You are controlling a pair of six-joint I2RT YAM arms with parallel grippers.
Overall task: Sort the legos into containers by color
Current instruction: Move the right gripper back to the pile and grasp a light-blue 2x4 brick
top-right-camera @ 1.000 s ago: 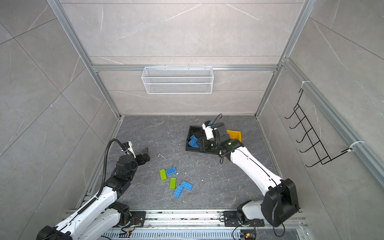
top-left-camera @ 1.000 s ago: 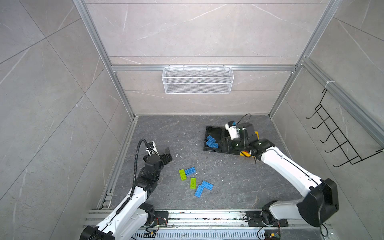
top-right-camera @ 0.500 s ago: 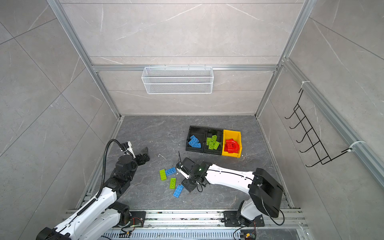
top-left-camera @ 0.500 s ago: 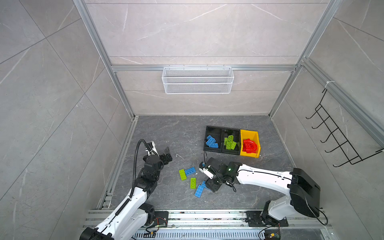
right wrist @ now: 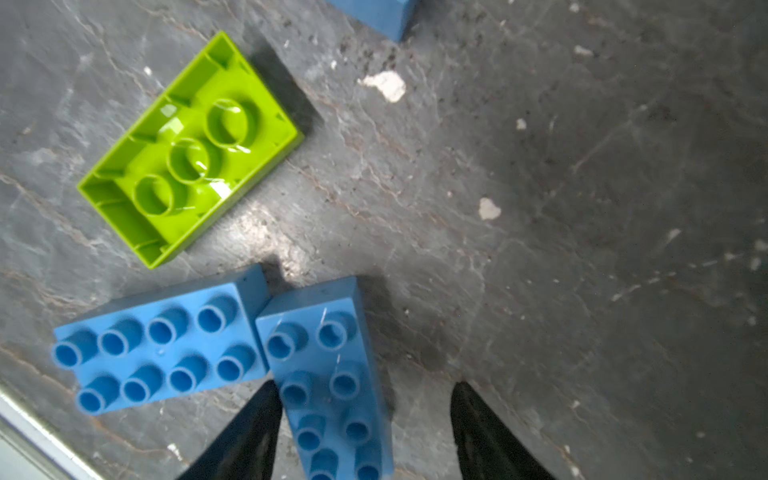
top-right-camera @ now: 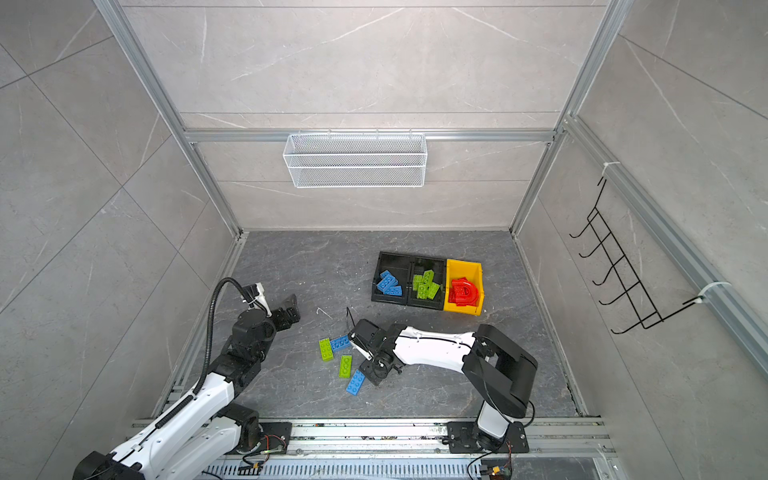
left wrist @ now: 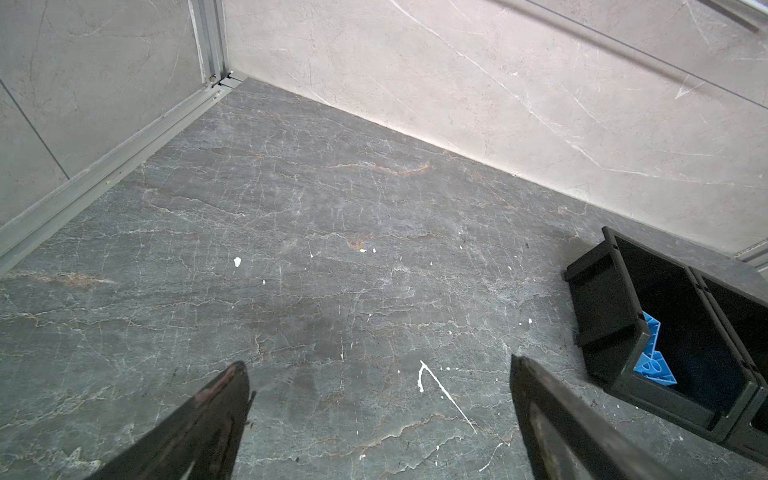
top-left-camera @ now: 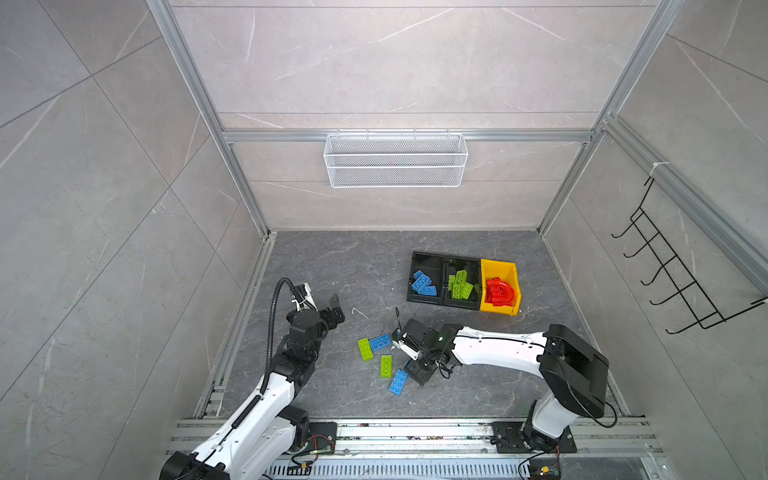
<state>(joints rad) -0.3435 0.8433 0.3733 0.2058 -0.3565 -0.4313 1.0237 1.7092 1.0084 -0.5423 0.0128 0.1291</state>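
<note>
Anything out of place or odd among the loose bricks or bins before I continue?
One green brick lies upside down, hollow side up, beside two blue bricks that touch at an angle. Small white flecks litter the floor. The bins look properly sorted: nothing mixed or spilled.

Overhead pair (wrist cameras seemingly low)

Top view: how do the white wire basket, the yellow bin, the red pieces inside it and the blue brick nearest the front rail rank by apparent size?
In a top view:
1. white wire basket, mounted higher, so nearness may flatter it
2. yellow bin
3. red pieces
4. blue brick
</note>
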